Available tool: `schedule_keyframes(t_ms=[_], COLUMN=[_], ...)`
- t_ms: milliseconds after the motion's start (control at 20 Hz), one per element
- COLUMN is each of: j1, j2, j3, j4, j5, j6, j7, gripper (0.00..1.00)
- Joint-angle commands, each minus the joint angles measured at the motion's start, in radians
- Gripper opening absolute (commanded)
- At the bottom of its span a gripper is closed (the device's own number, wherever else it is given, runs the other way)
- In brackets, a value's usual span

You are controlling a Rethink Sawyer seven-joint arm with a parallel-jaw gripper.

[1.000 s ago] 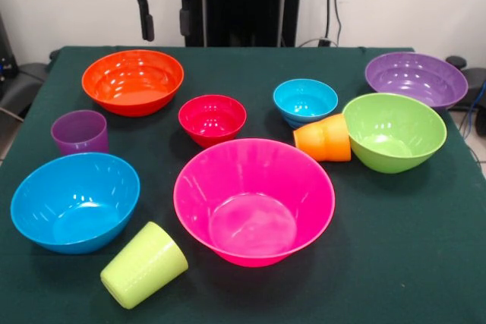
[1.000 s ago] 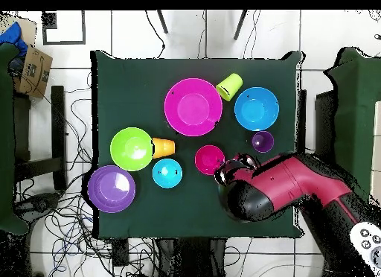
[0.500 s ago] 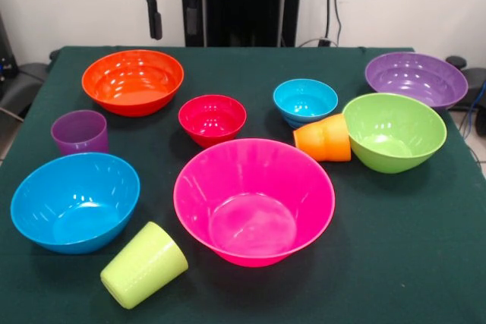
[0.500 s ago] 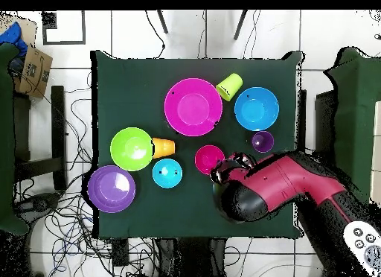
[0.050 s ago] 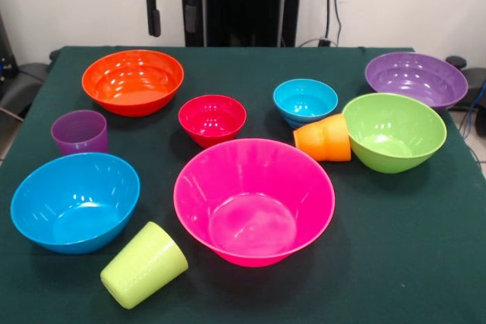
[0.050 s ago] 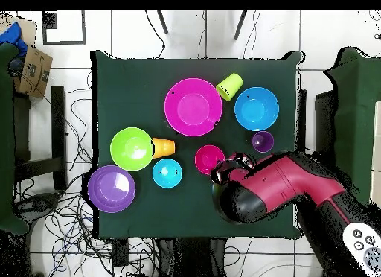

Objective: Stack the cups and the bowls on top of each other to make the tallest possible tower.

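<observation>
Surface: dark green cloth table (image 5: 250, 70) in front of a pale wall, with cables on the tiled floor around it in the overhead view.
Tower: none is visible; no cup or bowl sits on or inside another, so by my judgement 0 pieces are stacked.
Pink bowl (image 5: 254, 199): largest piece, upright near the front middle, the likeliest base as I judge it.
Large blue bowl (image 5: 74, 200): upright, to the left of the pink bowl in the front view, apart from it.
Orange bowl (image 5: 133, 80): upright at the far left, below and just left of the gripper in the front view.
Small red bowl (image 5: 212, 118): upright, between the orange bowl and the small light blue bowl (image 5: 305, 101).
Lime green bowl (image 5: 393, 131): upright at the right, with the purple bowl (image 5: 415, 79) just behind it.
Orange cup (image 5: 323, 138): on its side, touching or nearly touching the lime green bowl and just in front of the small light blue bowl.
Lime green cup (image 5: 143, 264): on its side at the front, between the large blue bowl and the pink bowl.
Purple cup (image 5: 79, 132): upright at the left, between the orange bowl and the large blue bowl.
Gripper (image 5: 171, 17): raised above the table's far edge, fingers apart, holding nothing.
Left to do: all of it, judging by this layout: 7 bowls and 3 cups lie separate, and the 2 tipped cups probably need righting or a sideways grasp.
</observation>
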Motion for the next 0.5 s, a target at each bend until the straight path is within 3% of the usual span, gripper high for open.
schedule_keyframes(t_ms=[50,200,350,500], j1=[0.048,0.044,0.050,0.056], j2=[0.029,0.061,0.120,0.132], j3=[-0.068,-0.077,-0.100,-0.107], j4=[0.058,0.036,0.004,-0.006], j5=[-0.086,-0.093,-0.141,-0.173], j6=[-0.035,-0.031,-0.056,-0.077], j7=[-0.137,-0.158,-0.166,-0.160], gripper=[1.00,1.00,1.00,1.00])
